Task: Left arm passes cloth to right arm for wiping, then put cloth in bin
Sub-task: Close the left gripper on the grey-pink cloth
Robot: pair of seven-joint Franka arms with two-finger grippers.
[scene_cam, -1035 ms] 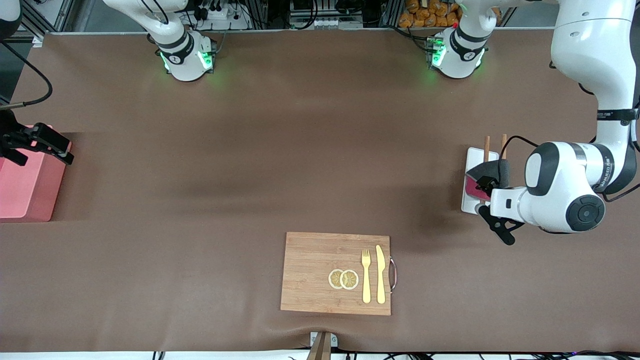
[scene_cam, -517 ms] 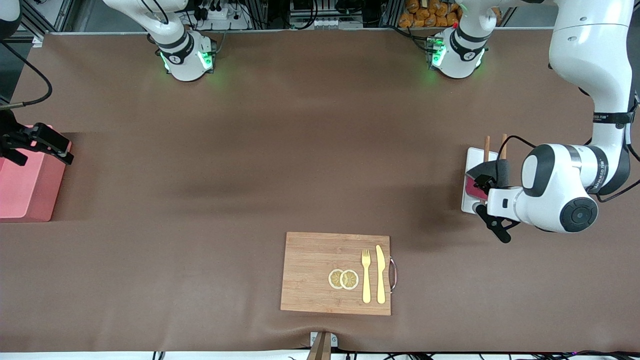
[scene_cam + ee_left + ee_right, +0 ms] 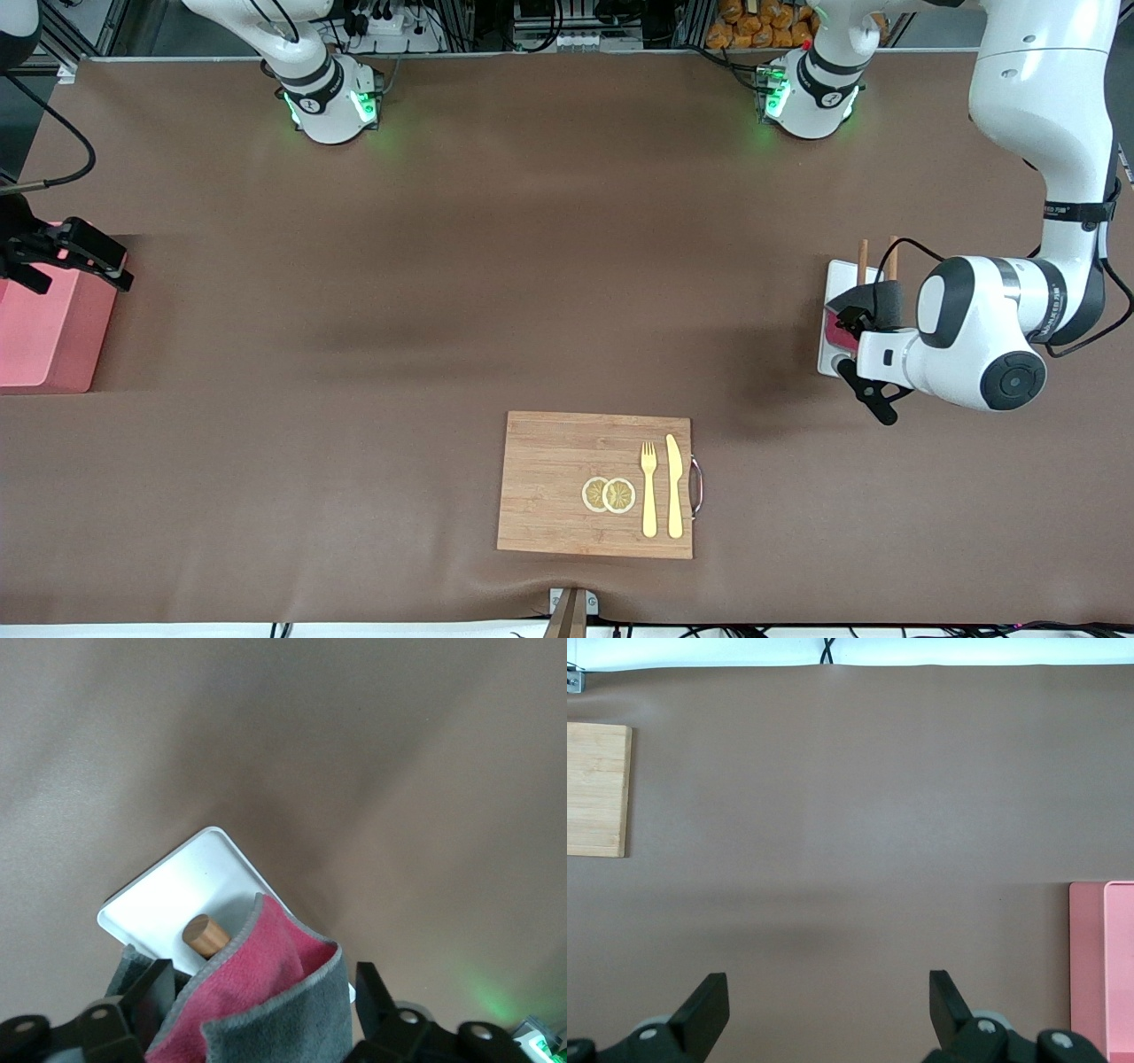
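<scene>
Left claw (image 3: 257,1010), fingers apart astride the cloth (image 3: 266,992) on the white tray (image 3: 837,292) — closing may pinch a chopstick (image 3: 205,935) too (dragging the tray). Right claw (image 3: 824,1010) waits spread, over the counter beside the bin (image 3: 49,332).

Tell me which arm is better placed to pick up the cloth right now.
The left. Its gripper already straddles the cloth on the white tray, one finger on each side. The right gripper waits open beside the bin at the right arm's end of the table.
</scene>
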